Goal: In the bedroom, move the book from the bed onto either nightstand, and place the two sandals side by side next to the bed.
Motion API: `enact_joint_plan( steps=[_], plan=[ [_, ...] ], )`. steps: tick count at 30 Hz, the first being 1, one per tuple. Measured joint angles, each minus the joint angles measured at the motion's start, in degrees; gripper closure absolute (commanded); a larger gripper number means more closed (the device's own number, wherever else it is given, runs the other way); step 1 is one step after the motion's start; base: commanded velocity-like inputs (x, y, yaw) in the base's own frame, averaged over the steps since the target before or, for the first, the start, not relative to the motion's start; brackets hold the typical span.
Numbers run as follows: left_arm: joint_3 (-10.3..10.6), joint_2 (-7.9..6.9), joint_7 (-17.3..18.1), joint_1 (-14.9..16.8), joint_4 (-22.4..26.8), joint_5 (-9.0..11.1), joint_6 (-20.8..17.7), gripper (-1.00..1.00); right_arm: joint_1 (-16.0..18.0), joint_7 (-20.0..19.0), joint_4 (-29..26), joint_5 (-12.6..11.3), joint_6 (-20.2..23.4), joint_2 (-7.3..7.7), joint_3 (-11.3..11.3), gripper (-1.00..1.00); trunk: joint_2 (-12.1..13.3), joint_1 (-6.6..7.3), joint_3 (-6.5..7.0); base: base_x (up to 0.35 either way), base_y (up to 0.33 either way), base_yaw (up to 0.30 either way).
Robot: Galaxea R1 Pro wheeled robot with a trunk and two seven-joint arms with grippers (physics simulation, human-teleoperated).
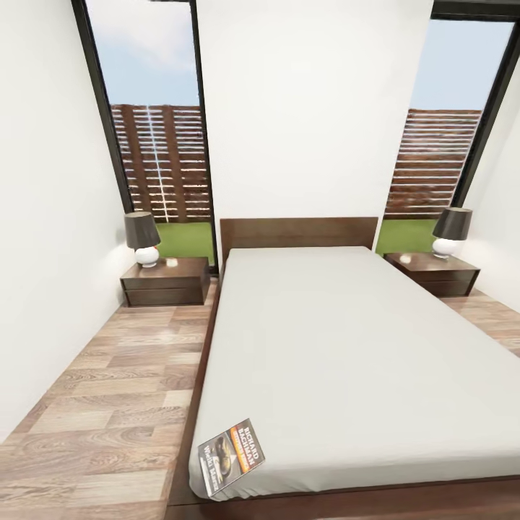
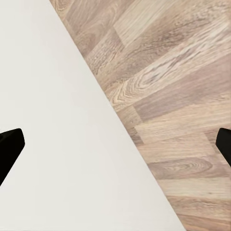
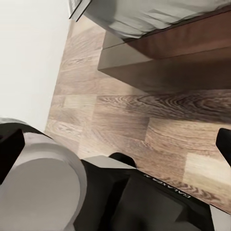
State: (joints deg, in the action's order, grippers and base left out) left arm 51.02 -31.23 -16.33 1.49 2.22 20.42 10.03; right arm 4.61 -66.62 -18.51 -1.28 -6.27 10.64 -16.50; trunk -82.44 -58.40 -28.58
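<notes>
The book (image 1: 231, 456), a thin dark paperback with an orange band, lies flat on the near left corner of the bed (image 1: 347, 347). One dark brown nightstand (image 1: 166, 280) stands left of the headboard, another nightstand (image 1: 433, 273) stands to its right. The sandals are out of view. My left gripper (image 2: 115, 147) is open over wood floor and a white surface, nothing between its fingertips (image 2: 10, 149). My right gripper (image 3: 115, 147) is open too, hanging low by my own body, with the bed's corner (image 3: 154, 19) and its wooden frame (image 3: 192, 43) ahead of it.
Each nightstand carries a lamp with a dark shade, left lamp (image 1: 143, 238) and right lamp (image 1: 451, 231). White walls close in on both sides. A strip of wood floor (image 1: 108, 404) runs along the bed's left side, a narrower one (image 1: 491, 318) at its right.
</notes>
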Motion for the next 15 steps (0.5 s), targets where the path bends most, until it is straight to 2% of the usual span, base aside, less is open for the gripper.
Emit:
enact_joint_plan(
  steps=[8, 15],
  plan=[
    [0.0, 0.04, 0.0, 0.0, 0.0, 0.0, 0.0, -1.00, 0.3, -1.4, 0.1, -0.1, 0.1, 0.32, -0.1, -1.00, 0.0, 0.00, 0.00, 0.000, 0.116, 0.000],
    [0.0, 0.05, 0.0, 0.0, 0.0, 0.0, 0.0, -1.00, 0.4, -1.8, 0.1, -0.1, -0.1, 0.35, -0.2, -1.00, 0.0, 0.00, 0.00, 0.000, 0.048, 0.000]
  ],
)
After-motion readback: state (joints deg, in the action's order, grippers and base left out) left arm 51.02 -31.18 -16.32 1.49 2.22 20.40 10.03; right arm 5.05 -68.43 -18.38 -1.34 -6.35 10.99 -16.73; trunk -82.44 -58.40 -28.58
